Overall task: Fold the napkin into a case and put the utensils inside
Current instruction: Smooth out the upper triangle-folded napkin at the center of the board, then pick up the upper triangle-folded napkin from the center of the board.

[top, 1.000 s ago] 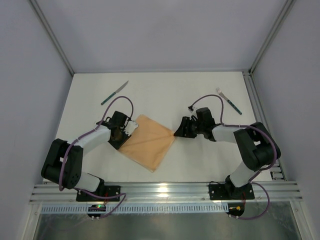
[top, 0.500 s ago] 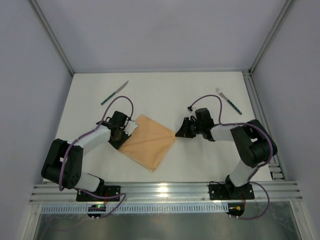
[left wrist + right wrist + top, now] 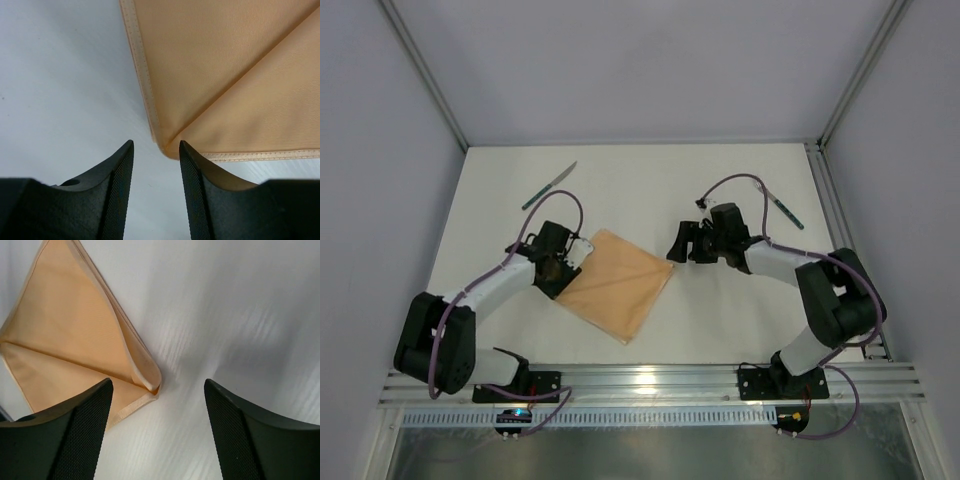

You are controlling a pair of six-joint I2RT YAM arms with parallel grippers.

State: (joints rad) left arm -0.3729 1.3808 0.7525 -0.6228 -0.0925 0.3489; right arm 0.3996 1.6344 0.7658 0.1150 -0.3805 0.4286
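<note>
On the white table point(image 3: 650, 190), midway between the two arms, the napkin point(image 3: 618, 285) lies flat as a folded, four-sided pad turned corner-on, one corner pointing left and one right. The left gripper point(image 3: 156, 145) sits low at the left corner, its jaws parted by a narrow gap; the corner lies just beyond the fingertips, and nothing is between them. The right gripper point(image 3: 157, 385) hovers over the right corner with jaws spread wide, also holding nothing; the layered hem shows on the table between its fingers. Each arm attends its own corner, an arrangement probably left from the last fold, since both grippers are opening and rising; the cloth appears too broad to serve as the narrow case and no pocket can be seen. The knife point(image 3: 549, 186) rests at the far left and the fork point(image 3: 780, 205) at the far right, both well apart from the cloth, presumably kept out of the folding area until a case exists. The left wrist view crops the napkin on two sides, and the overhead view hides its left corner under the gripper. How many layers the pad contains cannot be counted. The right arm's cable point(image 3: 730, 180) arches across the fork's far end, leaving the tines indistinct.
</note>
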